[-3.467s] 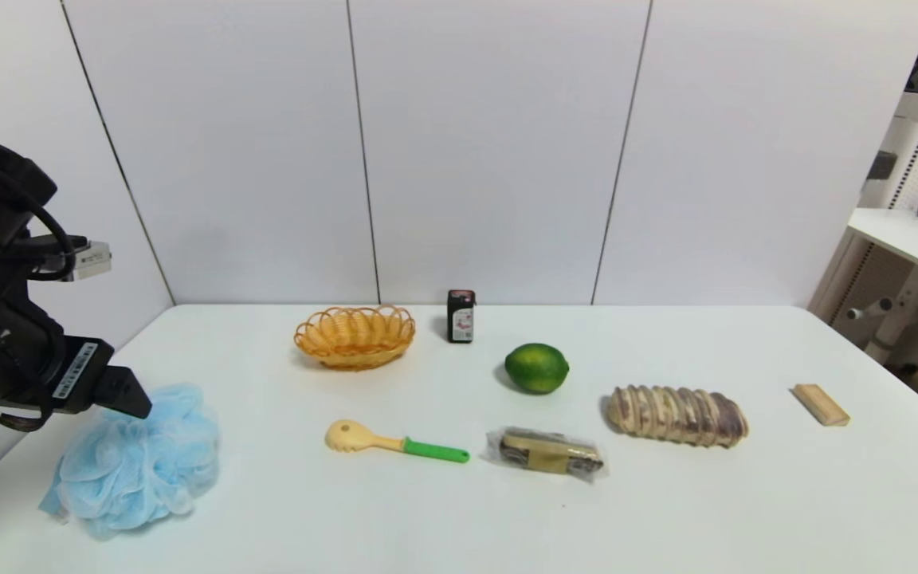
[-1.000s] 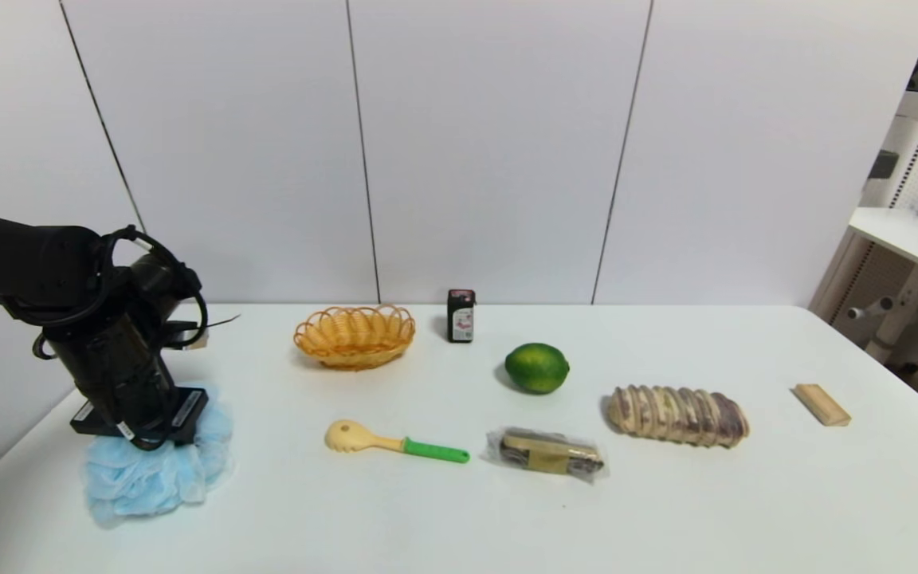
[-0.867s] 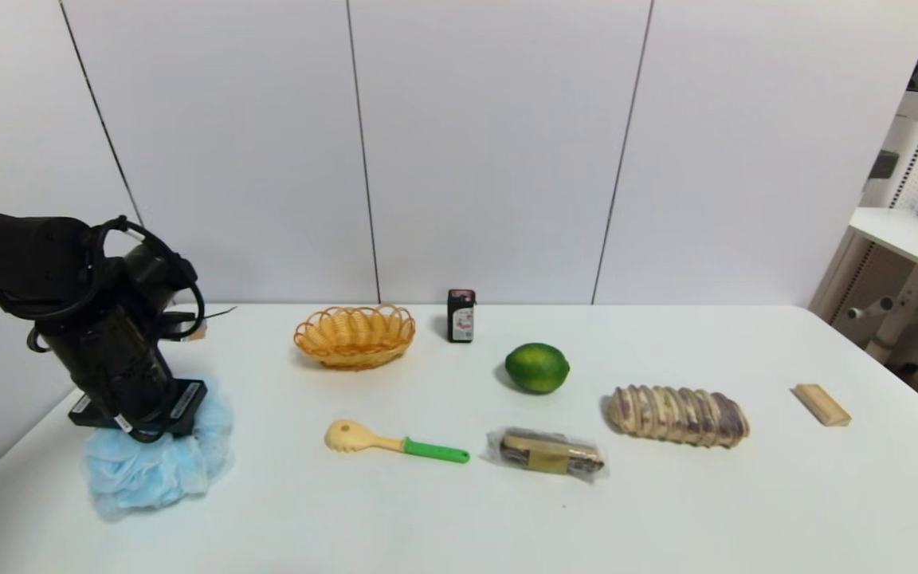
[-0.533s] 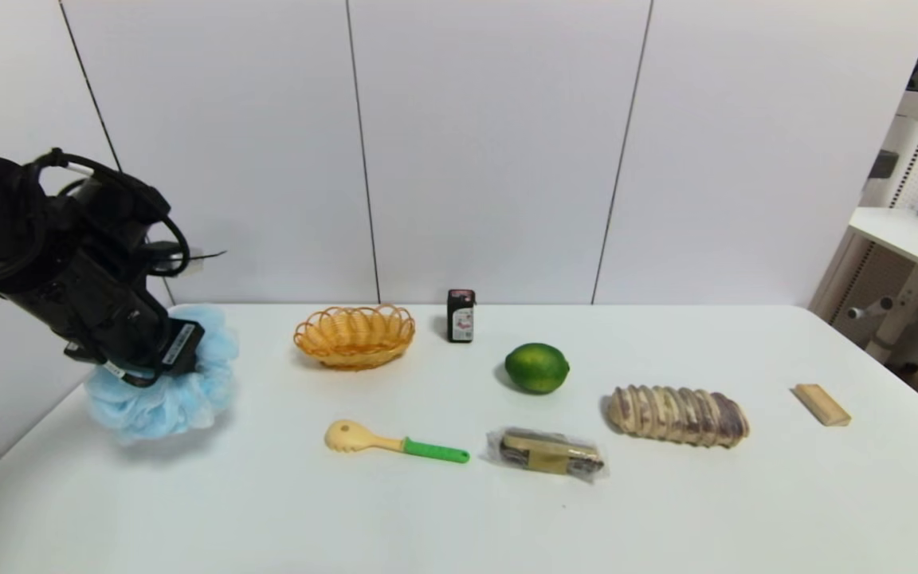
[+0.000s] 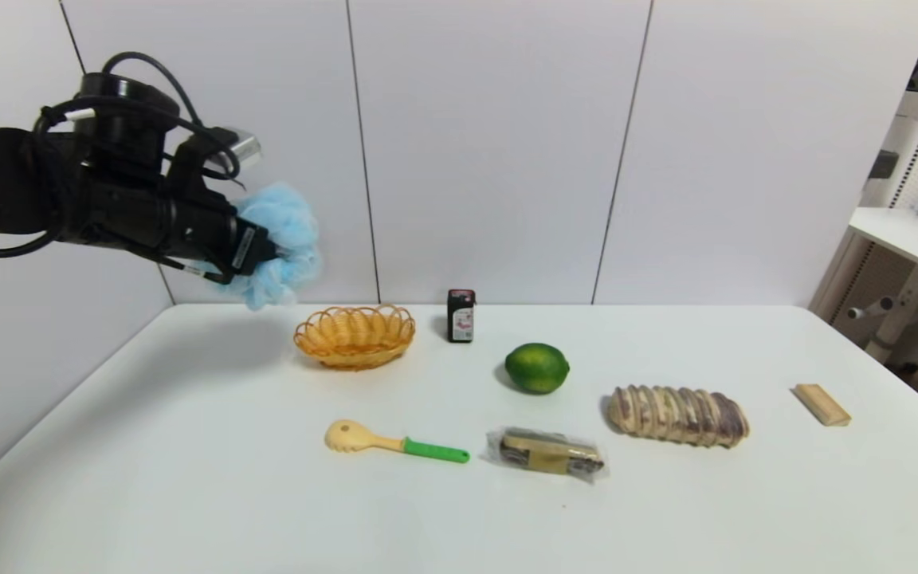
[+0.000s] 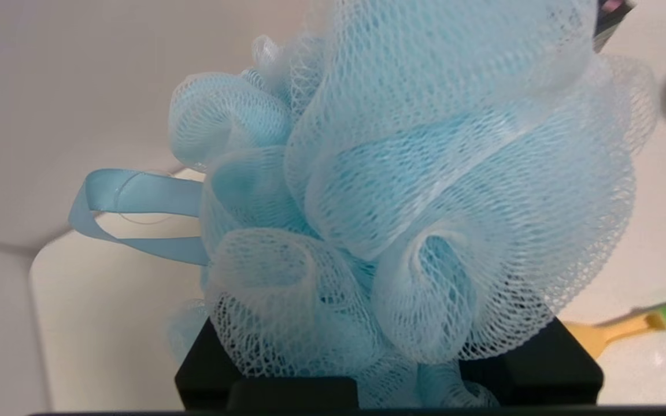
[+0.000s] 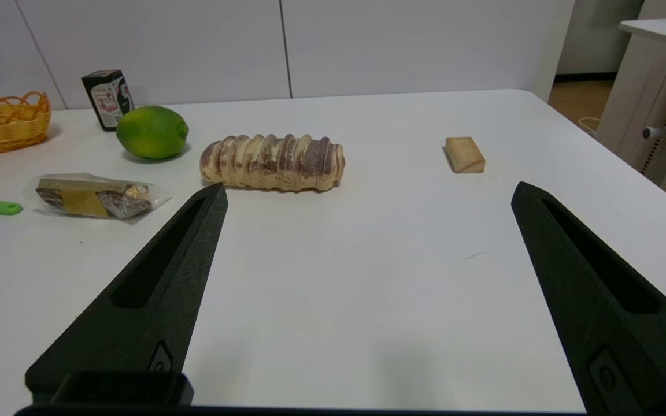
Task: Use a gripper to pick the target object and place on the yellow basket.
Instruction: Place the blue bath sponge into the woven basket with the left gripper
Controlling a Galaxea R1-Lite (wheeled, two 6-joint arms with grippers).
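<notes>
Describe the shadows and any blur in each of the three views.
Head view: soft shadows hug the green lime and the orange-yellow wicker basket. Left wrist view: the light-blue mesh bath puff is sharp, the background blurred. Right wrist view: the open right claw casts only a faint shadow on the white table.

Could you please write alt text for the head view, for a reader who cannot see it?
The left gripper holds a light-blue bath puff in the air, left of and above the yellow basket on the white table. A lime lies further right.
</notes>
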